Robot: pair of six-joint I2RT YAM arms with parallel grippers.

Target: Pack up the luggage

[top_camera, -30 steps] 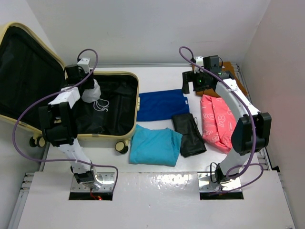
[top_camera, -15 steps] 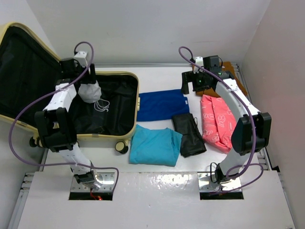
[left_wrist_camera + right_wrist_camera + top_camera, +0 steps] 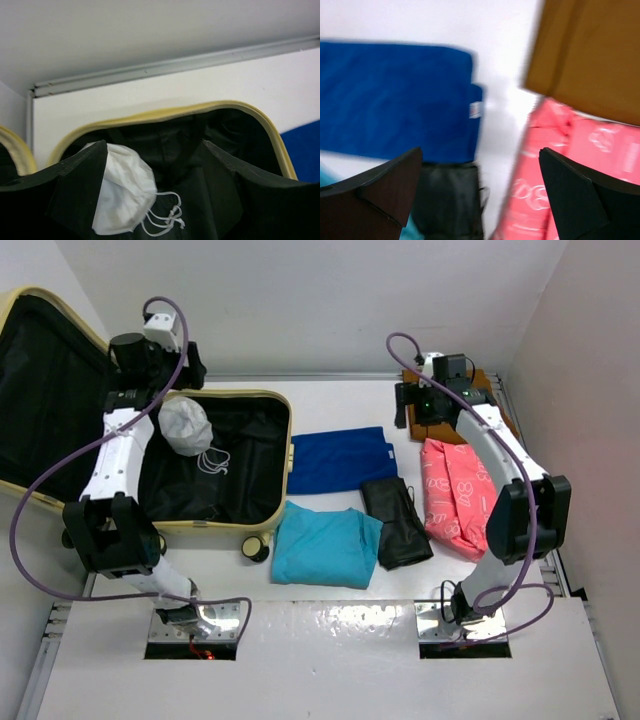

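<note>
The luggage is a pale yellow suitcase lying open at the left, lid up, black lining showing; its rim also shows in the left wrist view. A white drawstring pouch lies inside it, and the left wrist view shows it below the fingers. My left gripper hangs above the pouch, open and empty. My right gripper is open and empty at the back right, above the clothes. The right wrist view is blurred.
On the table right of the suitcase lie a dark blue folded cloth, a teal folded cloth, a black pouch and a pink patterned bundle. A brown flat object sits at the back right corner.
My left gripper has let go of the white pouch inside the suitcase and risen up and back. My right gripper has shifted a little to the right.
</note>
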